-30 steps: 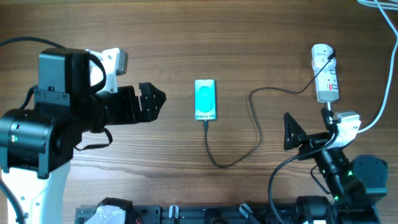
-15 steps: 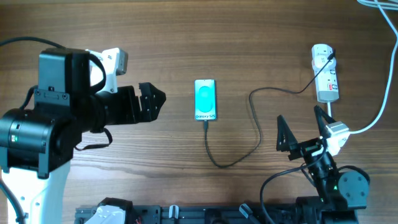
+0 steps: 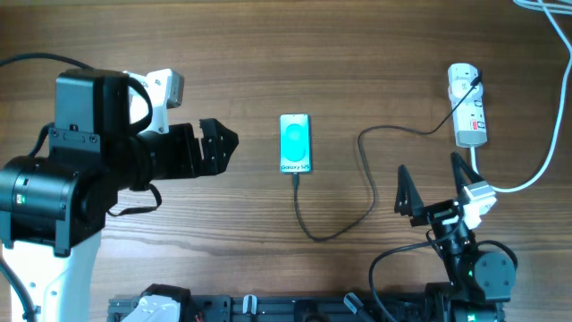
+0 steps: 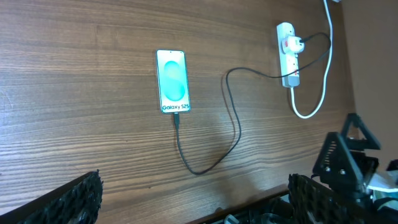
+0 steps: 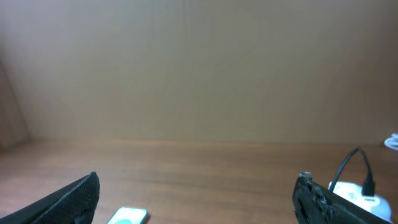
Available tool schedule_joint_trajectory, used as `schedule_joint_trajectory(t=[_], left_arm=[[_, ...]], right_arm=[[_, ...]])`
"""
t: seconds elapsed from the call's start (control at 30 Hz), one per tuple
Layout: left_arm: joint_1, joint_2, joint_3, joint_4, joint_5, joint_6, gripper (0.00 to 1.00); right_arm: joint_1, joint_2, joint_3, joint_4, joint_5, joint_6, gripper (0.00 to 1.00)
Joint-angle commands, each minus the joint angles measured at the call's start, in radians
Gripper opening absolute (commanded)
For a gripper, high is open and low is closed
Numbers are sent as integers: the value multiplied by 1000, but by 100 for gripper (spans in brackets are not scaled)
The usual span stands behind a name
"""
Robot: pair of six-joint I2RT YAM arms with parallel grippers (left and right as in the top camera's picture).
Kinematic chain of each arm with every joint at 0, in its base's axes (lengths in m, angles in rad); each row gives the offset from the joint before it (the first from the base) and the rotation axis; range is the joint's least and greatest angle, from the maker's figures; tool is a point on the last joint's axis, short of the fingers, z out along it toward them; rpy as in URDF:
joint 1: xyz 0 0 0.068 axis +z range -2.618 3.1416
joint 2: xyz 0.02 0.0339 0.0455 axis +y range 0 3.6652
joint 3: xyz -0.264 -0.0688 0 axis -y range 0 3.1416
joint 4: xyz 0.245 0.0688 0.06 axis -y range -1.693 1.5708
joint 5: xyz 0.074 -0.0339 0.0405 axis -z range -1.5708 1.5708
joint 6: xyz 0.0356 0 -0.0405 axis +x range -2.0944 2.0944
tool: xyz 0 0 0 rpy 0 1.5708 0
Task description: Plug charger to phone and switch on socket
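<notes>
Two grippers stand with their jaws spread wide and nothing between them, and each camera tells a different part of this. The overhead view alone shows both arms at once: the left gripper (image 3: 223,147) hangs over the wooden table (image 3: 134,36) well to the left of the phone (image 3: 295,142), and the right gripper (image 3: 430,175) sits low on the right, just below the socket (image 3: 466,105) and apart from it. The phone lies flat and face up near the table's middle, its cyan screen lit. The charger (image 3: 298,199) meets the phone's lower edge with its dark tip, drops toward the near edge, loops back up and runs right to a black plug at the far end of the socket. The left wrist view shows this more plainly than the overhead one: the tip touches the phone's port edge, the words on the white band can be read, and a red mark shows on the socket, though the switch's position cannot be told. It also catches the right arm at its lower right corner. A white lead (image 3: 527,183) leaves the socket's near end and curves off to the upper right. The right wrist view gives little of the table: mostly a plain wall, its own two dark fingers (image 5: 71,198) far apart at the bottom corners, a sliver of the phone between them, and the socket's black plug at the right.
</notes>
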State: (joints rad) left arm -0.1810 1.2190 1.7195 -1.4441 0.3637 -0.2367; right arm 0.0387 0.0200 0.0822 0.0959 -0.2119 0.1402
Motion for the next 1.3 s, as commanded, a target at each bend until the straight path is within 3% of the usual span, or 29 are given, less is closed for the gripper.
schedule_joint_trajectory(t=[0.0, 0.2, 0.7, 1.07, 1.27], left_arm=[[4, 0, 1, 3, -2, 20, 100], [4, 0, 1, 2, -2, 20, 100], [4, 0, 1, 3, -2, 20, 100], [4, 0, 1, 3, -2, 20, 100], [4, 0, 1, 3, -2, 20, 100]], right_arm=[[5, -17, -33, 91, 53, -2, 100], [5, -17, -78, 200, 66, -3, 100], [-21, -17, -77, -98, 138, -10, 100], [-22, -17, -77, -97, 152, -39, 100], [-23, -17, -77, -98, 156, -167, 99]])
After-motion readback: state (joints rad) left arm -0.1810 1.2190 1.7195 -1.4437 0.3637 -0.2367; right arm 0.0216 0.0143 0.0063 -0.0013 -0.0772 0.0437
